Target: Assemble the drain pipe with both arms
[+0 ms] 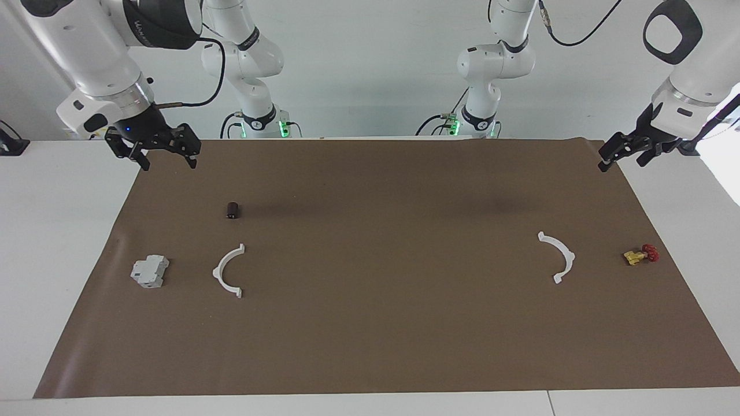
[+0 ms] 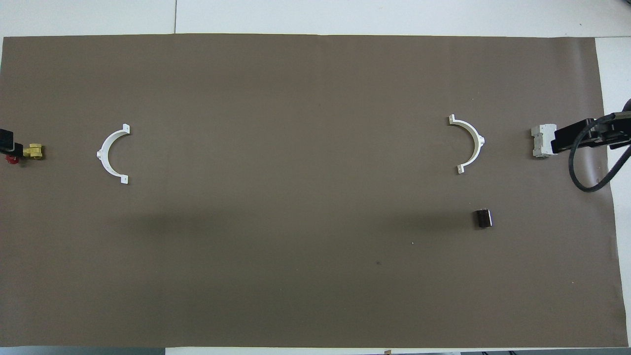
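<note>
A brown mat [image 1: 370, 323] is spread over nearly the whole white table [image 1: 52, 242], filling most of both frames.

The right arm [image 1: 87, 52] is seen at the upper left of the facing frame. Its gripper [image 1: 167, 155] is held in the air over the mat's upper-left corner, its fingers spread wide with nothing between them. In the overhead frame it shows only as a black bar at the right edge [image 2: 574, 138], overlapping the grey block.

The left arm [image 1: 691, 69] is seen at the upper right of the facing frame. Its gripper [image 1: 621, 151] is held in the air over the mat's upper-right corner, parted and empty. In the overhead frame only a black tip [image 2: 9, 140] is seen at the left edge.

The drain pipe lies in two separate halves, well apart on the mat. One arc [image 1: 228, 270] is found left of centre in the facing frame, right of centre in the overhead frame [image 2: 468, 144]. The other arc [image 1: 559, 256] is found right of centre in the facing frame, at the left in the overhead frame [image 2: 109, 154]. Both lie flat and untouched, their open sides turned toward each other.

A grey block [image 1: 150, 271] is set beside the first arc, at the left of the facing frame.

A yellow-and-red valve [image 1: 640, 255] is set beside the second arc, at the right of the facing frame.

A small dark cylinder [image 1: 232, 210] is placed above the first arc in the facing frame, below it in the overhead frame [image 2: 483, 218].
</note>
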You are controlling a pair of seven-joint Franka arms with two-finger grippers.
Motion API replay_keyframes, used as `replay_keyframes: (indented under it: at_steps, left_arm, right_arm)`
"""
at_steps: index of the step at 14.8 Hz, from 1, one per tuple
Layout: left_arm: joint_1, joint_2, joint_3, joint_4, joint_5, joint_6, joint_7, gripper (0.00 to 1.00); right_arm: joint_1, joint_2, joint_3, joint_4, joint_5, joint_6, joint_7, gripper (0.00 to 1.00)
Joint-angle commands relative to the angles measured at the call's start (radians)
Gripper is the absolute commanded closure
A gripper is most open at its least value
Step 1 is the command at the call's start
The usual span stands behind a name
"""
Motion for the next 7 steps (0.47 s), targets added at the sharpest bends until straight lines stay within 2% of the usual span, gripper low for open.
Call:
replay_keyframes:
  at_steps: [1,7]
  left_arm:
    - [-0.006,-0.011,-0.002,-0.006,0.023,-0.017,0.012,0.00]
    - [-0.006,-0.015,-0.004,-0.019,0.022,-0.004,0.015,0.00]
  right_arm:
    - [-0.010,-0.007,0.006,-0.006,0.017,0.013,0.011,0.00]
    - [-0.010,-0.022,0.004,-0.035,0.017,0.013,0.016,0.00]
